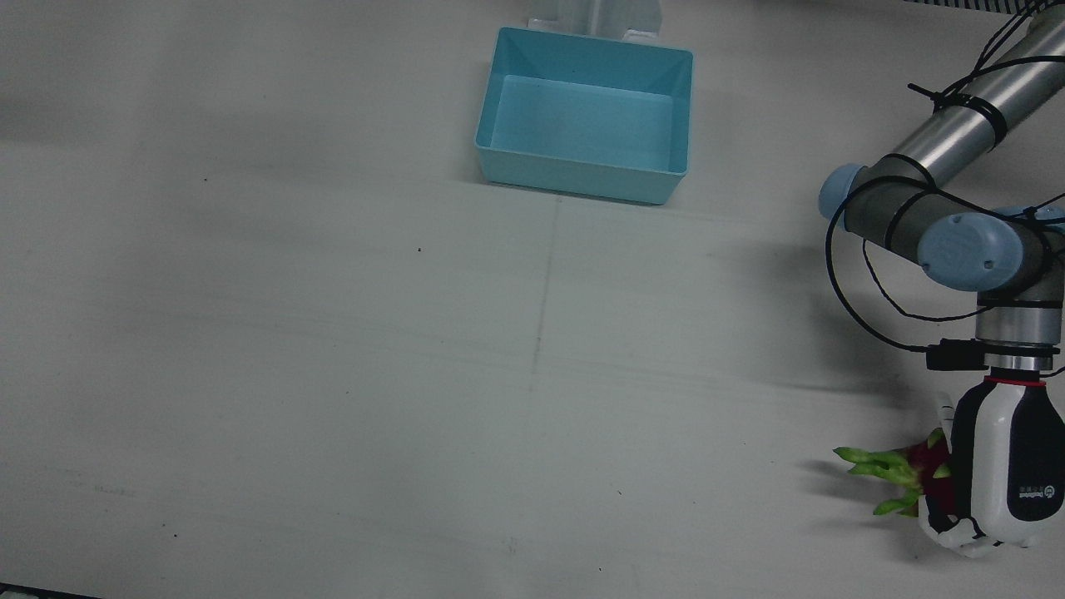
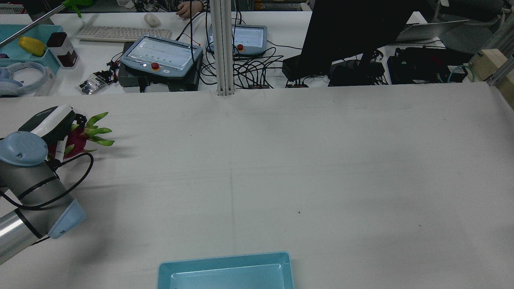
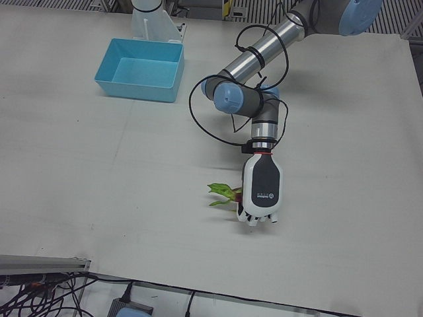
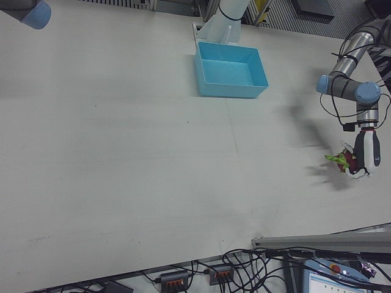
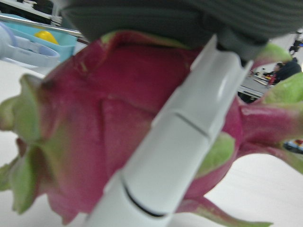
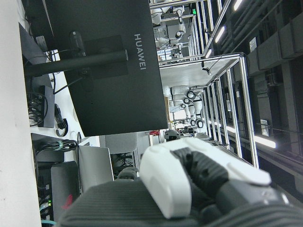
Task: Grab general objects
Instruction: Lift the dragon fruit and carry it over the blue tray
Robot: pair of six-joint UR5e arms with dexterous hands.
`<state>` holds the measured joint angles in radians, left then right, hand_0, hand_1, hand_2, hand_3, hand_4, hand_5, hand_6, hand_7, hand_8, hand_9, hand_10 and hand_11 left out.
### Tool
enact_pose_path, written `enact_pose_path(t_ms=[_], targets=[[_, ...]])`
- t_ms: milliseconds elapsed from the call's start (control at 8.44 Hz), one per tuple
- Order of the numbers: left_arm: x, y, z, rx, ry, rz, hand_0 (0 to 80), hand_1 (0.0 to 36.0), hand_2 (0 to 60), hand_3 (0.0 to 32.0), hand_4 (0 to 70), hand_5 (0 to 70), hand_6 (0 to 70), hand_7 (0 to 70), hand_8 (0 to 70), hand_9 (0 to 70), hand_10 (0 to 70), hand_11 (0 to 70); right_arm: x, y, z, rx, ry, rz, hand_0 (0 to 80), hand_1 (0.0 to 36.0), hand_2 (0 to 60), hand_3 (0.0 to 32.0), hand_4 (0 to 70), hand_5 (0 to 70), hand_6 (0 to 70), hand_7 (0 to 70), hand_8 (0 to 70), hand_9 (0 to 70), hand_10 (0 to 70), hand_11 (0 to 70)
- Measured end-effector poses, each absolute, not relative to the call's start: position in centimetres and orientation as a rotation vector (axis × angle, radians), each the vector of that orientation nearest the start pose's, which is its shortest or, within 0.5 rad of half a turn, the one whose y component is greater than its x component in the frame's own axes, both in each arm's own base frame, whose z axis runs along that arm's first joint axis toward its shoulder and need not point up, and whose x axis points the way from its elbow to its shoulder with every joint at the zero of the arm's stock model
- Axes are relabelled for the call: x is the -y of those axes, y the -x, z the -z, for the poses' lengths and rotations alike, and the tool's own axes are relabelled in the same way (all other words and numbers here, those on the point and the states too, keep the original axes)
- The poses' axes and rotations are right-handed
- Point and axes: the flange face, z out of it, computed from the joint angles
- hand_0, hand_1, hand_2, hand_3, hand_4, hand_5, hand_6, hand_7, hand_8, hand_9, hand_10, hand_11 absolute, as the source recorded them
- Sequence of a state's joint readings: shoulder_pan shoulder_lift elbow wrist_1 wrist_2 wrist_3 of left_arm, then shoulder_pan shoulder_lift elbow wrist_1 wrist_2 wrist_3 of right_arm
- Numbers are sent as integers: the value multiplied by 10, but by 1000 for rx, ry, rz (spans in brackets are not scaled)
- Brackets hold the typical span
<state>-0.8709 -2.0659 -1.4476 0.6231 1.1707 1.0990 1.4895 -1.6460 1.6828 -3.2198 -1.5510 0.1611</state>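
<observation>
Down at the table's (image 1: 333,333) near edge on the robot's left, the left hand (image 1: 1003,466) wraps its fingers (image 5: 170,156) around the dragon fruit (image 1: 903,474), well apart from the blue bin (image 1: 582,116), while the right hand is empty.

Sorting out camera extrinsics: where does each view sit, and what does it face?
Front: overhead, facing down; left hand on dragon fruit.
Rear: high behind, facing operators' desk; left arm.
Left-front: operators' side, left hand.
Right-front: operators' side, whole table; left arm.
Left hand: fruit close-up.
Right hand: sideways, faces monitor; own hand.
Shared: blue bin, four fixed views.
</observation>
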Motion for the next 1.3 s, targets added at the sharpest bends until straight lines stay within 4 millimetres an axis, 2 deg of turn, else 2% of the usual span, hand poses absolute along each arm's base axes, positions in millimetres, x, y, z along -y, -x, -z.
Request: enact_pose_path(t_ms=[118,237,355,474,592,711,829,947,1066,1184,1303], targets=[[608,-269,-495,-1462,-583,1315,800,299,600,0,700,700,700,700,700,700,700,700,465,-98,-676,-2114,-236,2214,0,0,0,0,0,0,0,0,0,0,0,0],[625,-263,-469,-1584,-510,1226,800,304,600,0,700,700,700,700,700,700,700,700,465,-98,-676,-2114,-236,2214,0,0,0,0,0,0,0,0,0,0,0,0],[640,-263,-433,-1715,-421,1115,800,319,600,0,700,700,700,700,700,700,700,700,465,-98,-676,-2114,-236,2214,0,0,0,0,0,0,0,0,0,0,0,0],[645,-266,-392,-1853,-314,998,800,332,600,0,700,700,700,700,700,700,700,700,465,-98,-676,-2114,-236,2214,0,0,0,0,0,0,0,0,0,0,0,0],[633,-266,-343,-1976,-233,889,800,328,600,0,700,700,700,700,700,700,700,700,465,-98,-676,-2114,-236,2215,0,0,0,0,0,0,0,0,0,0,0,0],[605,-276,-299,-2048,-155,780,800,324,600,0,700,700,700,700,700,700,700,700,465,-98,-676,-2114,-236,2214,0,0,0,0,0,0,0,0,0,0,0,0],[563,-303,-262,-2089,-57,661,800,321,600,0,700,700,700,700,700,700,700,700,465,-98,-676,-2114,-236,2214,0,0,0,0,0,0,0,0,0,0,0,0],[513,-339,-232,-2114,47,552,800,317,600,0,700,700,700,700,700,700,700,700,465,-98,-676,-2114,-235,2214,0,0,0,0,0,0,0,0,0,0,0,0],[460,-380,-212,-2130,151,461,800,316,600,0,700,700,700,700,700,700,700,700,465,-98,-676,-2114,-235,2215,0,0,0,0,0,0,0,0,0,0,0,0],[418,-414,-201,-2142,230,403,800,315,600,0,700,700,700,700,700,700,700,700,465,-98,-676,-2114,-235,2215,0,0,0,0,0,0,0,0,0,0,0,0],[387,-438,-195,-2151,287,365,800,315,600,0,700,700,700,700,700,700,700,700,465,-98,-676,-2114,-235,2215,0,0,0,0,0,0,0,0,0,0,0,0]])
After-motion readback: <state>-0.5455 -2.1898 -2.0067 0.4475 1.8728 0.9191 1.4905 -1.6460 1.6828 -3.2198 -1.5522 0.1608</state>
